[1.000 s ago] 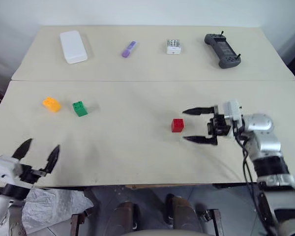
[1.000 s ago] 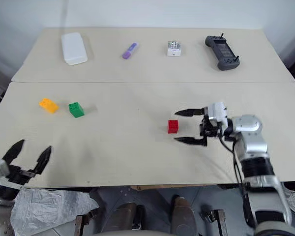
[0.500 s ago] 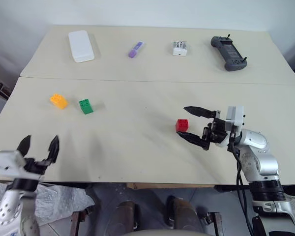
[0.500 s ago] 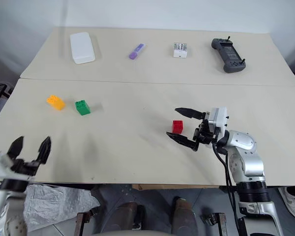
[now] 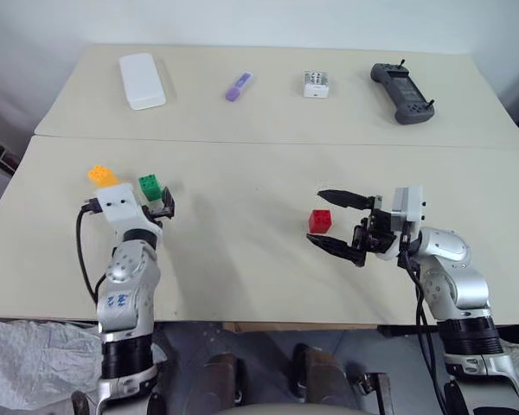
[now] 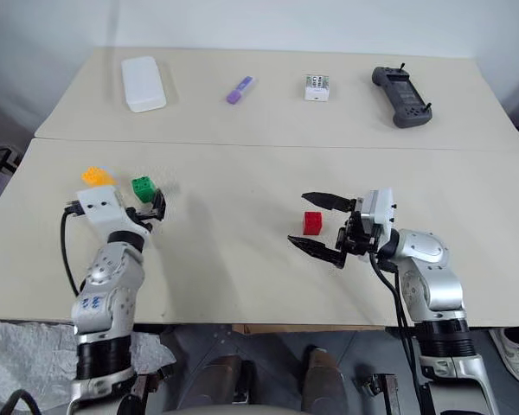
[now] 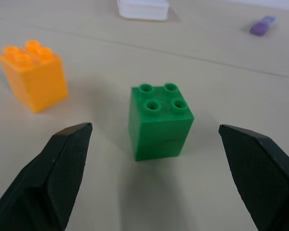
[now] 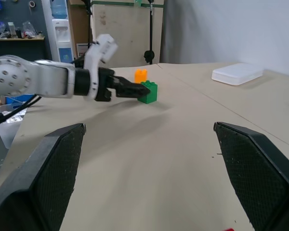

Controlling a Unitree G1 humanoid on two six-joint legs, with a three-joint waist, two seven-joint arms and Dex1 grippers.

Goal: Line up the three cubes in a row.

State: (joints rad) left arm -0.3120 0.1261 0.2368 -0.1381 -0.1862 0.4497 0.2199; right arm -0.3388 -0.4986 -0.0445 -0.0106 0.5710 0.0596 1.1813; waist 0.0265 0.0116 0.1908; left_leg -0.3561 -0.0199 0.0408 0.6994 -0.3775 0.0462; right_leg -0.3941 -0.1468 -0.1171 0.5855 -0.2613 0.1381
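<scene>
Three cubes are not yet in a row: our left gripper (image 7: 154,144) has swung in from the table edge to frame the green cube (image 7: 160,121) beside the orange-yellow cube (image 7: 34,74), fingers apart. Our right gripper (image 5: 336,223), also spread, flanks the red cube (image 5: 320,221), well apart.

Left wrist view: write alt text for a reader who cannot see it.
A green cube stands on the beige table just ahead of the open left pincer, centred between its two black fingers and untouched. An orange cube stands apart beside it; farther off lie a white box and a purple marker.
</scene>
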